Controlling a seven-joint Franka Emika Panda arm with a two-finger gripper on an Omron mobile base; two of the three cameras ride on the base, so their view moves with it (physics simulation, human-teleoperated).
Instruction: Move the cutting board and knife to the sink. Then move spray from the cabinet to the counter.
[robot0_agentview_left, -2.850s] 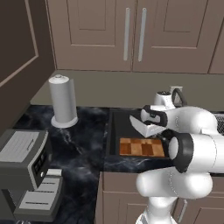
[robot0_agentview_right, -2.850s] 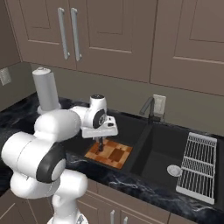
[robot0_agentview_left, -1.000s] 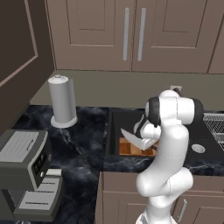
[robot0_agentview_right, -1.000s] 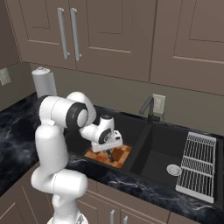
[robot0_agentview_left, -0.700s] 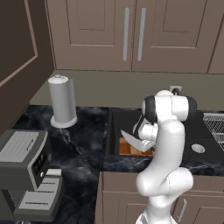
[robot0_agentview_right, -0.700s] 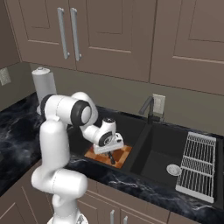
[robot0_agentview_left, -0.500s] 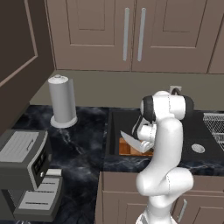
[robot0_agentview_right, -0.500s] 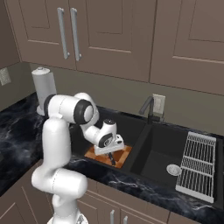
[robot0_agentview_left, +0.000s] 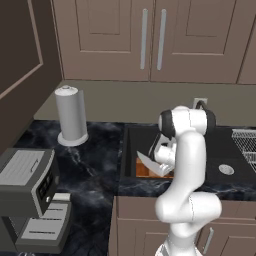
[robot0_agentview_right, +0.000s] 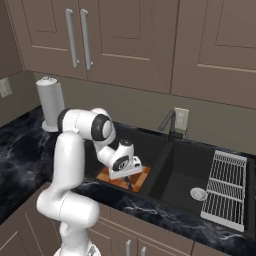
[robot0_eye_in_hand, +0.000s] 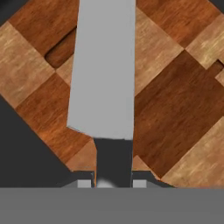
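A coffee machine (robot0_agentview_left: 27, 192) sits on the black counter (robot0_agentview_left: 95, 165) at far left, with a paper-towel roll (robot0_agentview_left: 70, 116) further back. To the right, the checkered cutting board (robot0_agentview_right: 124, 178) lies in the left part of the sink (robot0_agentview_right: 180, 175). Just above it, the gripper (robot0_agentview_right: 128, 176) is clamped on the dark handle of the knife (robot0_eye_in_hand: 105, 74), whose broad blade hangs over the board. A drying rack (robot0_agentview_right: 226, 190) lies at far right
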